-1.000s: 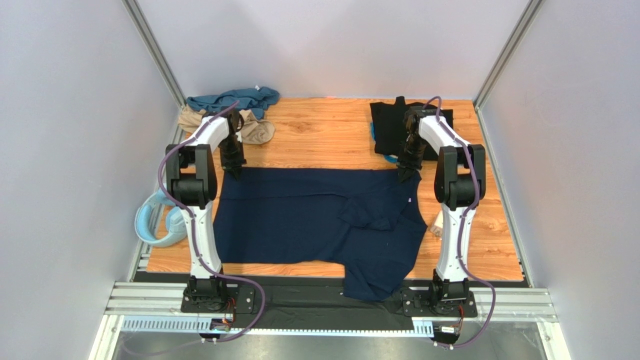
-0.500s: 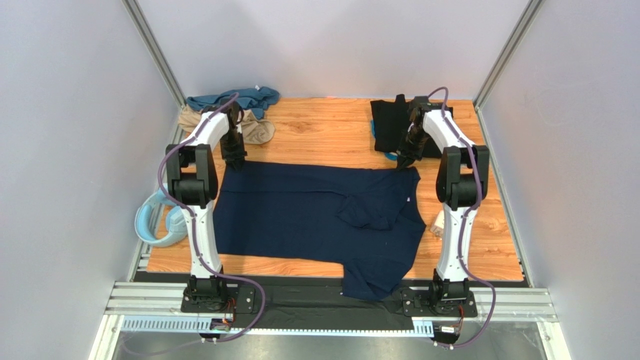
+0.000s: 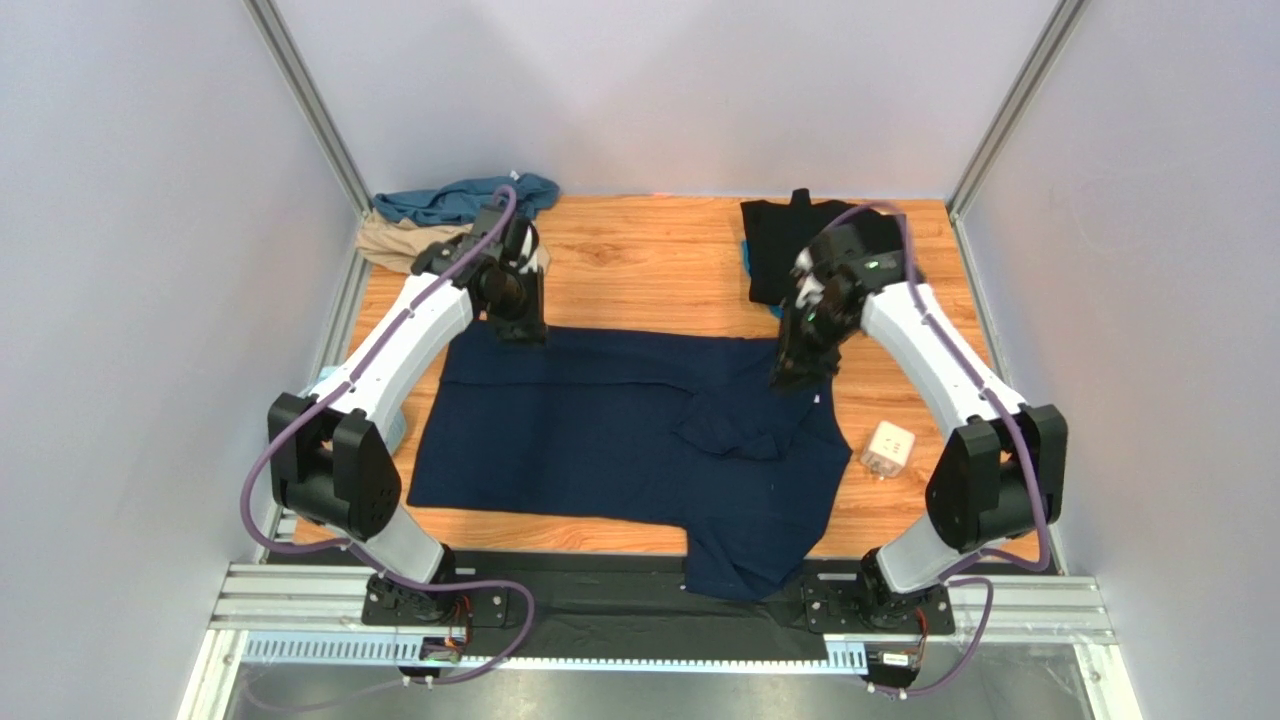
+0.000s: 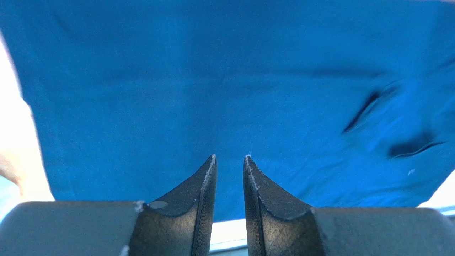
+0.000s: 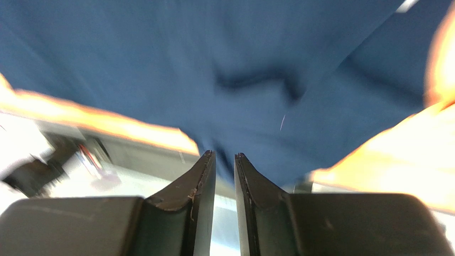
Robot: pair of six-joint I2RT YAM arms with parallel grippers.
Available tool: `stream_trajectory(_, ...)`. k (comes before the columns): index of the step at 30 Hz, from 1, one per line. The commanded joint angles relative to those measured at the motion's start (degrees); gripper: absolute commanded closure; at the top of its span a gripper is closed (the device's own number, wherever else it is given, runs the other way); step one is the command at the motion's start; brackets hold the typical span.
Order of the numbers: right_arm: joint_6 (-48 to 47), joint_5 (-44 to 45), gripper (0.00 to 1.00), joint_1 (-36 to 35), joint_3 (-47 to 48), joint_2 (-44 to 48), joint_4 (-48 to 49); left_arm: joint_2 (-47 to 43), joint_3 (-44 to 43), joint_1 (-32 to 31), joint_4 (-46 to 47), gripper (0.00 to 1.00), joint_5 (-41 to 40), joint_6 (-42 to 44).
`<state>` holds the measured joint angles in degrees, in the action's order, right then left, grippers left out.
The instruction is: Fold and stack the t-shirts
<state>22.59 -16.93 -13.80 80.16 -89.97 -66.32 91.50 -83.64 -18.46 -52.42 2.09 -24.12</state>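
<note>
Navy t-shirt (image 3: 631, 435), spread flat, centre of wooden table (image 3: 661, 270); both arms at its far edge.
Left gripper (image 3: 520, 327) over the far-left corner, right gripper (image 3: 792, 369) over the far-right corner; each has jaws slightly apart, nothing between. The near-right part of the shirt hangs over the table's near edge. Black t-shirt (image 3: 774, 248) far right; teal t-shirt (image 3: 451, 200) and tan t-shirt (image 3: 394, 240) heaped far left. White cube (image 3: 891, 447) just right of the navy.

Small white cube (image 3: 893, 447) sits on wood tabletop (image 3: 646, 263), right side, nr the edge. Grey walls (image 3: 150, 225) on 3 sides; metal rail (image 3: 646, 597) along near edge.
</note>
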Motion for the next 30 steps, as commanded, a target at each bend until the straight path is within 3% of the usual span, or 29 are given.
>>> stream_trajectory(1, 2.1, -2.76, 0.75, -7.97, -7.55, 6.19, -8.02, -3.07, 8.03, -0.35, 0.39, 0.69, 2.05, -1.81)
stream_trajectory(11, 6.23, -1.88, 0.69, -11.69, -23.81, 18.5, -16.64, -4.76, 11.65, -0.35, 0.22, 0.7, 1.69, -0.66)
stream_trajectory(14, 7.73, -1.88, 0.66, -11.6, -25.66, 21.5, -17.7, -5.28, 12.53, -0.35, 0.57, 0.7, 1.96, -0.93)
stream_trajectory(15, 8.43, -0.92, 0.58, -11.68, -26.1, 22.99, -18.13, -5.72, 12.97, -0.35, 0.66, 0.7, 2.04, -0.93)
stream_trajectory(19, 7.21, -0.12, 0.58, -11.69, -24.89, 22.3, -20.07, -6.51, 13.32, -0.35, 0.92, 0.7, 1.78, -0.58)
stream_trajectory(30, 7.47, -3.99, 0.55, -11.69, -37.52, 26.78, -10.51, -6.78, 14.02, -0.35, 0.92, 0.7, 1.96, -0.14)
